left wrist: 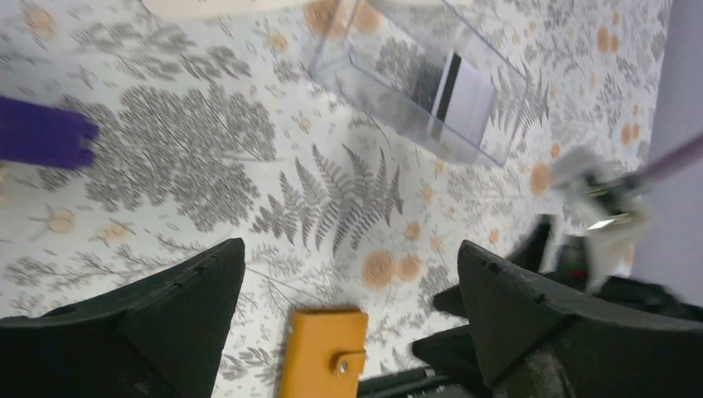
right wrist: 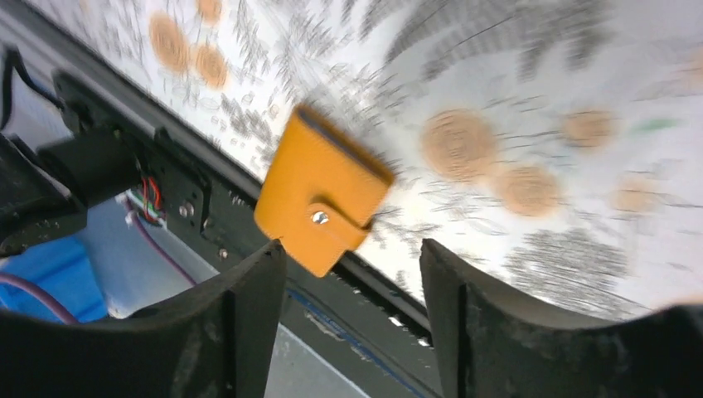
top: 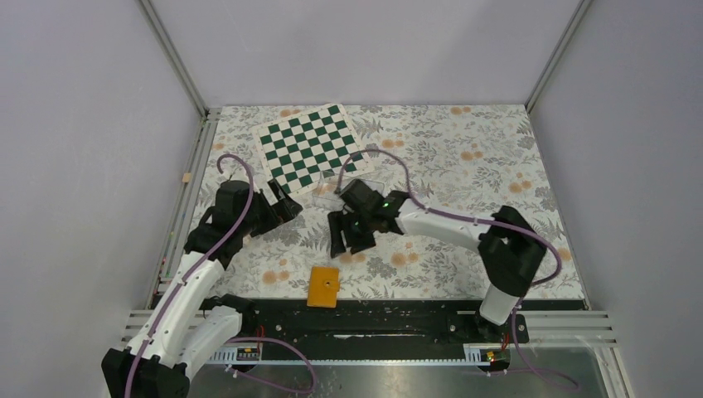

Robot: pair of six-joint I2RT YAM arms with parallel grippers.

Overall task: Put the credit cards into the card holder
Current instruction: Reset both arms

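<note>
The orange card holder (top: pixel 323 287) lies shut and flat at the table's near edge, its snap tab fastened. It also shows in the left wrist view (left wrist: pixel 322 352) and in the right wrist view (right wrist: pixel 322 199). A white credit card (left wrist: pixel 468 104) with a black stripe stands in a clear plastic box (left wrist: pixel 390 91); the box is partly hidden behind my right wrist in the top view (top: pixel 332 195). My left gripper (top: pixel 288 207) is open and empty, left of the box. My right gripper (top: pixel 348 240) is open and empty, between the box and the card holder, tilted toward the holder.
A green and white chessboard (top: pixel 312 148) lies at the back, behind the box. A purple cable (left wrist: pixel 41 137) crosses the right edge of the left wrist view. The black rail (top: pixel 398 311) runs along the table's near edge, right beside the card holder.
</note>
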